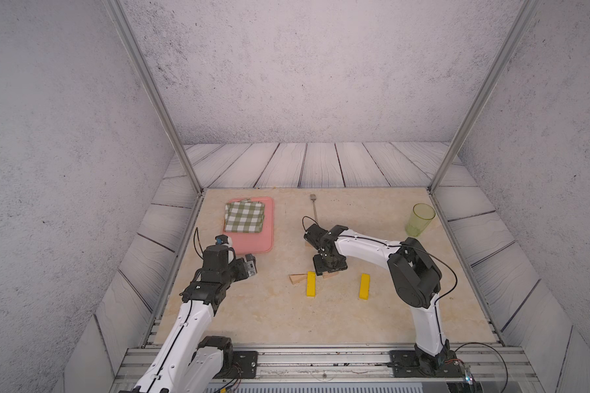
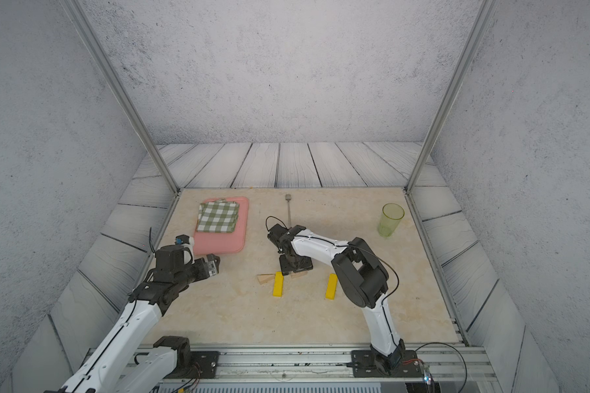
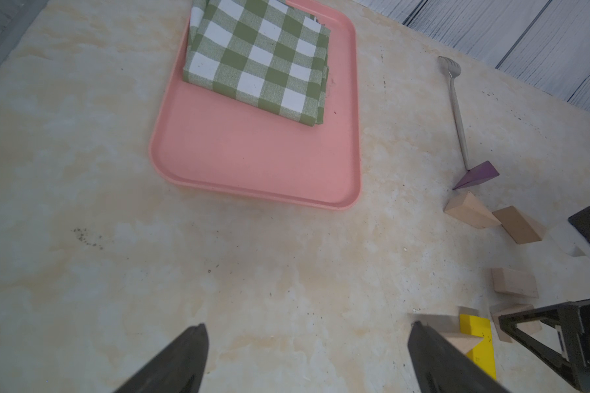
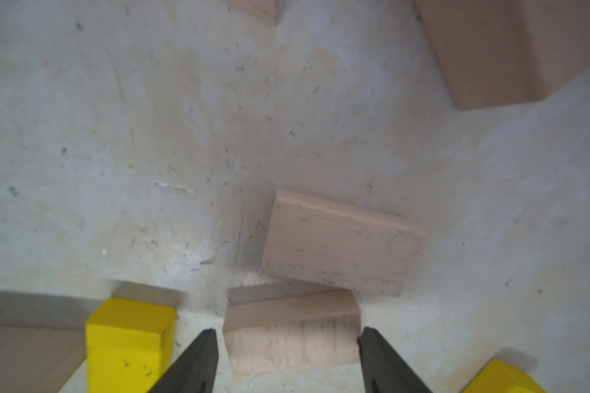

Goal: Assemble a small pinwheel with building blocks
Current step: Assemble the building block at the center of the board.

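Building blocks, loose set, were catalogued lying mid-table on the beige table (image 1: 269,316), between the pink tray (image 1: 264,243) and the green cup (image 1: 419,221). Right gripper (image 4: 288,335): lowered to the surface, jaws parted to either side of a pale-wood block (image 4: 292,343) that sat on the table. A thin gap showed at one finger, while the other met the block's edge. Flat pale-wood rectangle (image 4: 341,243): lay just beyond that block, at a slight angle to it. Yellow bar (image 1: 311,283): lay flat just beside the right gripper, with a wood wedge (image 1: 297,279) touching it on the side away from the gripper. Second yellow bar (image 1: 364,286): lay roughly parallel on the gripper's other side, apart from the rest. Purple wedge (image 3: 479,175): lay at the handle end of the fork (image 3: 457,112), touching it. Second wood wedge (image 3: 469,211) and tan block (image 3: 518,224): sat close together, near the purple wedge. Left gripper (image 3: 309,326): jaws spread wide and empty, above bare table near the tray. Green-checked cloth (image 1: 244,221): lay folded on the tray's far half.
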Controlling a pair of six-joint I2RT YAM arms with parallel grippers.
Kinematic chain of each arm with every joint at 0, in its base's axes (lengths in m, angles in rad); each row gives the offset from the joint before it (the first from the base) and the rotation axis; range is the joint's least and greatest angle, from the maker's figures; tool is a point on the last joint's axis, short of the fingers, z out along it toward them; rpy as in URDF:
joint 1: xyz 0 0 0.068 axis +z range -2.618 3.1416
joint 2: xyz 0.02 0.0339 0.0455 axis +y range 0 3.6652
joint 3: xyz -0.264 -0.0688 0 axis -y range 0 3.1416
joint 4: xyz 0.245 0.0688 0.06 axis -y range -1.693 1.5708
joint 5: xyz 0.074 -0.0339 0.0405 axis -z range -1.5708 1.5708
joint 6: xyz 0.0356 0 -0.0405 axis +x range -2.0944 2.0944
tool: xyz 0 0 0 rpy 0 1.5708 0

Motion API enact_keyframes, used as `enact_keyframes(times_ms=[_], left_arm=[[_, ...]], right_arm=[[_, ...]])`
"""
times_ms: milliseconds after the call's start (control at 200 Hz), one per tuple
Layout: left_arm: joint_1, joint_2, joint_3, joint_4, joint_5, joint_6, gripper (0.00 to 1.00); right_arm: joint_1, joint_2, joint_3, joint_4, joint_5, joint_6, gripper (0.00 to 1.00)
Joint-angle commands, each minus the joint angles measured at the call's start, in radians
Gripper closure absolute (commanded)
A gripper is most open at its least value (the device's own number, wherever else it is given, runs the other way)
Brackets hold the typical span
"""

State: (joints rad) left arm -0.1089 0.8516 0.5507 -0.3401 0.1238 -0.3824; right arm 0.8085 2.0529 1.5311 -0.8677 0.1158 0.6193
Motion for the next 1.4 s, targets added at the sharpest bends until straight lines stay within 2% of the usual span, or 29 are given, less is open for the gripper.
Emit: enact_keyframes(times_ms=[0, 390, 616, 796, 1091, 1396], left_arm=[[-0.011, -0.011, -0.01, 0.007, -0.006, -0.001, 0.02], [-0.012, -0.009, -0.009, 0.005, -0.006, -0.002, 0.02], [-0.013, -0.008, -0.008, 0.006, -0.007, -0.001, 0.02], [-0.014, -0.008, -0.008, 0.007, -0.008, -0.003, 0.02], [-0.013, -0.007, -0.008, 0.007, -0.008, -0.003, 0.02], [-0.013, -0.008, -0.008, 0.008, -0.01, -0.003, 0.02]], right_arm=[[-0.003, -0.085, -0.02, -0.007, 0.034, -0.022, 0.26], [-0.008, -0.013, -0.035, 0.0, 0.025, -0.043, 0.23], [-0.022, -0.003, -0.055, 0.018, 0.016, -0.01, 0.36], [-0.029, 0.003, -0.06, 0.014, 0.03, 0.03, 0.41], [-0.054, 0.014, -0.046, 0.003, 0.027, 0.11, 0.42], [-0.053, 0.035, -0.015, 0.004, 0.021, 0.128, 0.41]])
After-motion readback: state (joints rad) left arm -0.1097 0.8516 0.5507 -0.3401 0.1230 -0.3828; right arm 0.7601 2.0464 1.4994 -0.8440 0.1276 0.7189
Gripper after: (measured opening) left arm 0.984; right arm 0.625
